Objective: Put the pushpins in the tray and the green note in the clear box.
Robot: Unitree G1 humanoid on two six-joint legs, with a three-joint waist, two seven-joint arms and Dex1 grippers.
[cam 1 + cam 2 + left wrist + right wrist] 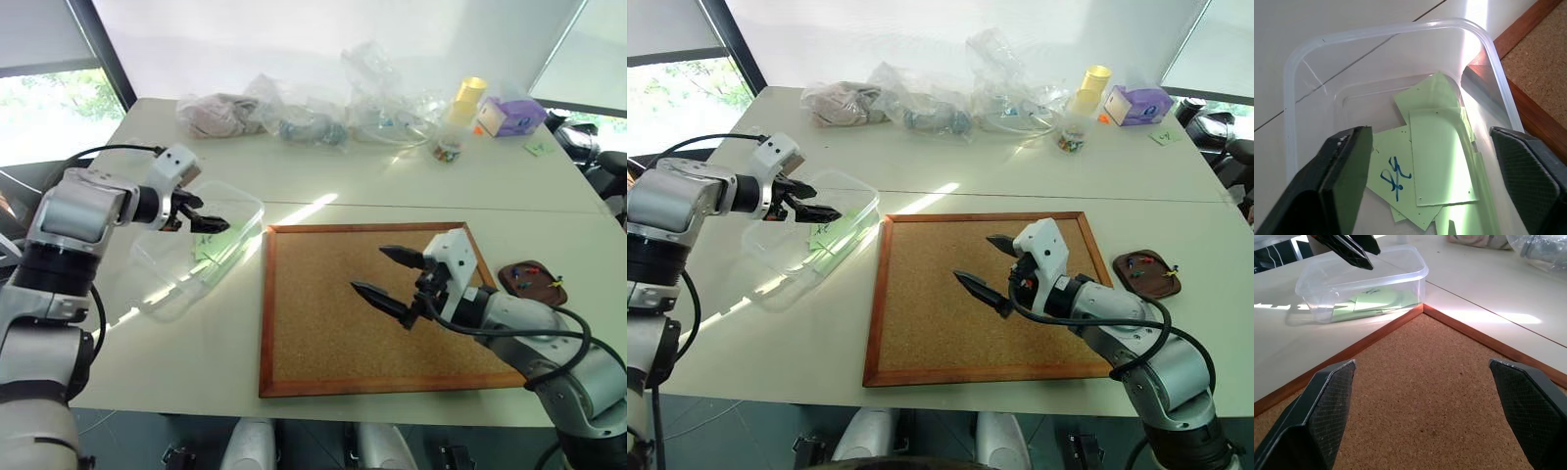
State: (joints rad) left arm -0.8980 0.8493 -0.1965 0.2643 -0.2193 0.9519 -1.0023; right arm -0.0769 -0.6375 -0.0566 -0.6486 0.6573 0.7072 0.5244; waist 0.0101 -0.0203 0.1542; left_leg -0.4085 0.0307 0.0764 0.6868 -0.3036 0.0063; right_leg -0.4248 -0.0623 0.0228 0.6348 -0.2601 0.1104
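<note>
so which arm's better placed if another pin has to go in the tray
Right, probably. The right gripper hangs open over the cork board, beside the tray. The left gripper is open over the clear box, across the board.

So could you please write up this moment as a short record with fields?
left hand: open, above the clear box
right hand: open, empty, over the cork board
green notes: several lying inside the clear box
pushpins: in the tray, beside the cork board
far edge of table: clear bags, yellow cup, purple box
</note>
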